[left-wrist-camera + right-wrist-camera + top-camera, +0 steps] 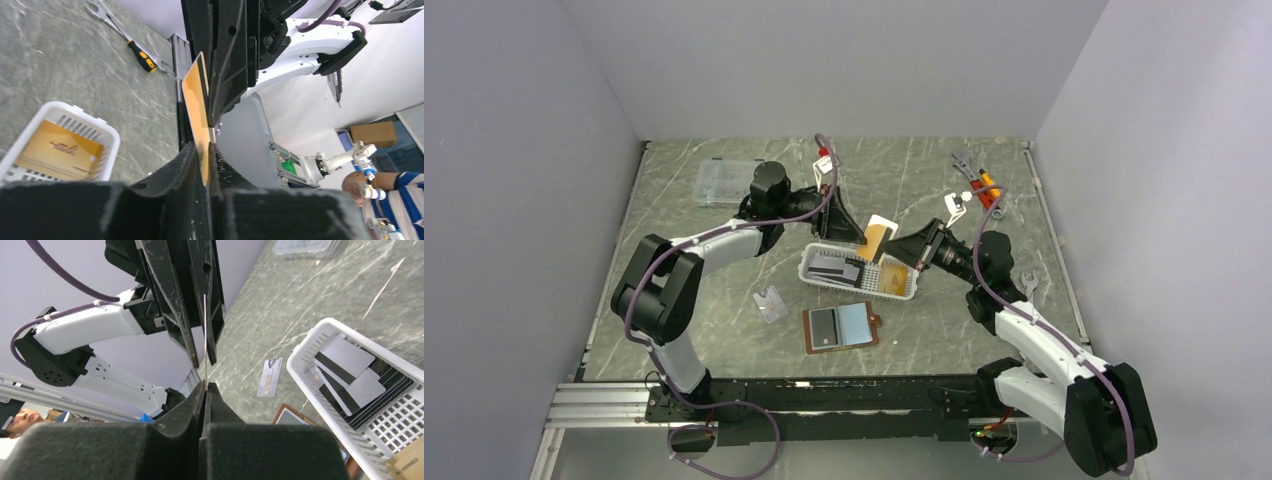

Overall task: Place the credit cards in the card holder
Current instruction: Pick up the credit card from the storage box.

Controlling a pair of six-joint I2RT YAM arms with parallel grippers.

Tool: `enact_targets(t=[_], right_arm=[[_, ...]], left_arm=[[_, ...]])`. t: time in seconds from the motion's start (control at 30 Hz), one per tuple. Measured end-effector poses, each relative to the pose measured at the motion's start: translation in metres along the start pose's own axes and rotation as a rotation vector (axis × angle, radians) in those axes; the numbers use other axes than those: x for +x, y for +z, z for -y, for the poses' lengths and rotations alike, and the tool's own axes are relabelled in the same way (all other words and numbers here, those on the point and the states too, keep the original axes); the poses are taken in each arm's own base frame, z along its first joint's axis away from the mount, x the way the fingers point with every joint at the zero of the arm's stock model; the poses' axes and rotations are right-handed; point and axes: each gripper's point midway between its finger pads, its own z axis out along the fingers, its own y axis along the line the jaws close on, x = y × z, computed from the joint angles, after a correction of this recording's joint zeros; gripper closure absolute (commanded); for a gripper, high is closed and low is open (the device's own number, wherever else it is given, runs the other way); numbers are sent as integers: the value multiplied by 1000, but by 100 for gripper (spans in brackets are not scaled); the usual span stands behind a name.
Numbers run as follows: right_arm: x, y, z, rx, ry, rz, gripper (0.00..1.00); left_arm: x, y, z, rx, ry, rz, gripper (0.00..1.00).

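Left gripper (pixel 202 147) is opening at one edge of the orange-gold card (pixel 196 107). Right gripper (pixel 205 386) is clamped on the opposite edge, so it alone has the one card, lifted over the white basket (pixel 911 290). Black and grey-striped cards (pixel 350 375) lie stacked in the basket's left end. The card holder (pixel 841 327) lies open on the table, just near of the basket.

orange-gold flat plastic card (pixel 874 245) held on edge, raised | black and grey-striped cards (pixel 834 268) stacked in white slotted basket (pixel 892 283) | brown leather folding wallet (pixel 840 327) laid open, pale blue lining up, grey card (pixel 822 328) on left half
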Motion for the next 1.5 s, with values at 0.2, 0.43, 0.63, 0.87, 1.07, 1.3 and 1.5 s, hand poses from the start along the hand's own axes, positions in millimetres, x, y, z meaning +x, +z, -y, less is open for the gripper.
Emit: enact_targets(t=[0.2,0.43,0.63,0.87,1.07,1.3,1.5], right_arm=[[-7,-1,-6,11,-7,28,100],[3,16,-17,19,-32,-51,100],[17,26,-17,38,-58,-121,100],[20,20,-17,58,-101,-125,100],[19,17,-21,59,-128,-125,77],[16,22,-18,19,-60,-90,64],[11,36,-26,-51,-7,-68,67]], left_arm=[[3,4,12,8,-13,-17,63],[0,3,18,14,-27,-14,66],[-4,-1,21,13,-22,2,82],[-3,-5,20,11,-27,13,88],[-5,-5,22,15,-26,16,100],[-16,-15,30,15,3,51,100],[-16,-17,30,15,1,60,100]])
